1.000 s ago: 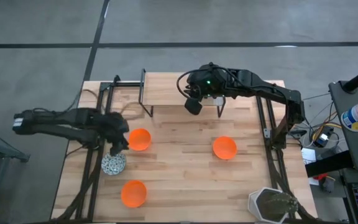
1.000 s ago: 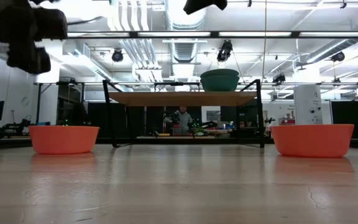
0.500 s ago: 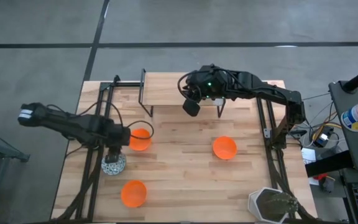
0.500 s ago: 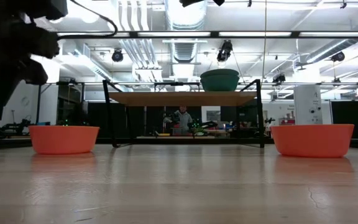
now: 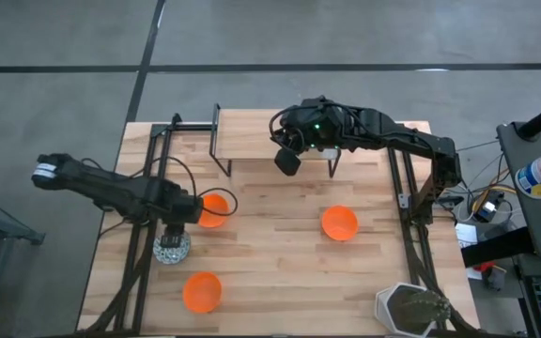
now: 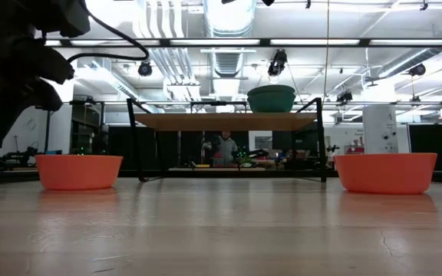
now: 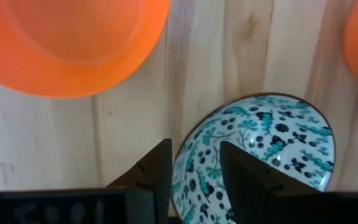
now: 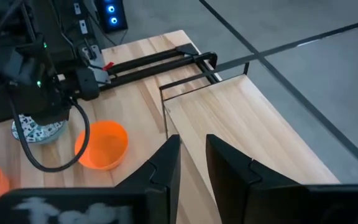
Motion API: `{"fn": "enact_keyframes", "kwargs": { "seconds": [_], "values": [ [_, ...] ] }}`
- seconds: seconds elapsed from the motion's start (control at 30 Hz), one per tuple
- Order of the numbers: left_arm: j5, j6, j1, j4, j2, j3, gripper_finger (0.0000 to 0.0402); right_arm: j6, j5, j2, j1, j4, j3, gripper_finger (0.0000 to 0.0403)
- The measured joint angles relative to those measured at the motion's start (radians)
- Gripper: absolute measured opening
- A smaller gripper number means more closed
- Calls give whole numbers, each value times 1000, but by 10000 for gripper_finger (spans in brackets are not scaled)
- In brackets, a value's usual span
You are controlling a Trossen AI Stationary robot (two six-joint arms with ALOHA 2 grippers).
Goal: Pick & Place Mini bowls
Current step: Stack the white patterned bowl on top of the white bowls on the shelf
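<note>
The left end effector (image 7: 194, 180) hangs over the speckled bowl (image 5: 171, 248), its fingers partly open to either side of the bowl's rim, one inside and one outside, not yet closed on it. This bowl sits on the table (image 5: 270, 272) just beside an orange bowl (image 5: 212, 210), with a second orange bowl (image 5: 201, 291) near it and a third orange bowl (image 5: 339, 223) well apart from it. The right end effector (image 8: 191, 162), fingers narrow and empty, hovers by the wooden shelf (image 5: 252, 141), far from the speckled bowl.
</note>
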Motion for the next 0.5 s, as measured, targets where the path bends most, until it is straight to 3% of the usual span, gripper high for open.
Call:
{"fn": "enact_keyframes", "kwargs": {
  "seconds": [0.5],
  "values": [
    [31,-12,-14,65,162,0,126,7,-2,0,19,18,0,63]
  ]
}}
